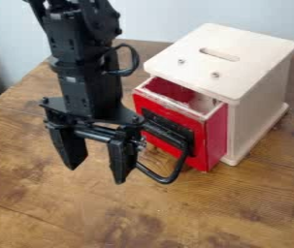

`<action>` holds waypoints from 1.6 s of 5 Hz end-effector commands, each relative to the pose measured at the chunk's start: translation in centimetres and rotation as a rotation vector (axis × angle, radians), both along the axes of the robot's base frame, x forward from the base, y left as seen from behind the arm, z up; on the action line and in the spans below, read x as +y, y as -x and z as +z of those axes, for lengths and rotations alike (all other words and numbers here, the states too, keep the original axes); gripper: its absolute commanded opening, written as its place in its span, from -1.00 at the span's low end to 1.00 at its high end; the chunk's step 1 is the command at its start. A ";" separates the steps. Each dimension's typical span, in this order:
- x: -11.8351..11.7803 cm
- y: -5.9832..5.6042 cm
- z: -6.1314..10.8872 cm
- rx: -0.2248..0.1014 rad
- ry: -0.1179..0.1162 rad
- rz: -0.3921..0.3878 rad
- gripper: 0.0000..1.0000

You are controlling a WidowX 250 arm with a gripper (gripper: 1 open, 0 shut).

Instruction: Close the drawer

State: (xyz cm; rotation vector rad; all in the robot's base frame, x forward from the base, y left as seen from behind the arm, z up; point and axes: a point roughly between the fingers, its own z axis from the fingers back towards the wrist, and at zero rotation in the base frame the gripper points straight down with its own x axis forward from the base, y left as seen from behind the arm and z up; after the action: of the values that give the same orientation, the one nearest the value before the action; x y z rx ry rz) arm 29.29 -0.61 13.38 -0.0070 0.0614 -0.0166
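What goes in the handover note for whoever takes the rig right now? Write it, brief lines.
Gripper: open, fingers pointing down, nothing between them, in front of the drawer.
Drawer: red, partly pulled out of the pale wooden box; its black wire handle sticks out beside the gripper. Whether they touch, I can't tell.
Done: no closing visible; the drawer is open.
Left: push the drawer fully into the box, probably against its front, minding the handle.

Drawer [207,136]: bright red, black front plate and black handle. Box [223,60]: pale cream wood. Counter [58,208]: warm brown, darker wood grain streaking it. Arm [84,48]: black; fingers [119,157] black too. Wall [156,19] behind: pale grey-white.
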 end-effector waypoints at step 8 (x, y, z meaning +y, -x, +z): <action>0.7 -5.8 -7.1 -0.221 -0.001 -0.064 1.00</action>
State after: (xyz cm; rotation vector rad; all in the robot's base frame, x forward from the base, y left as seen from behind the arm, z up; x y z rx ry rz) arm 33.55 -0.70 4.16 -0.0058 -0.0755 -0.1057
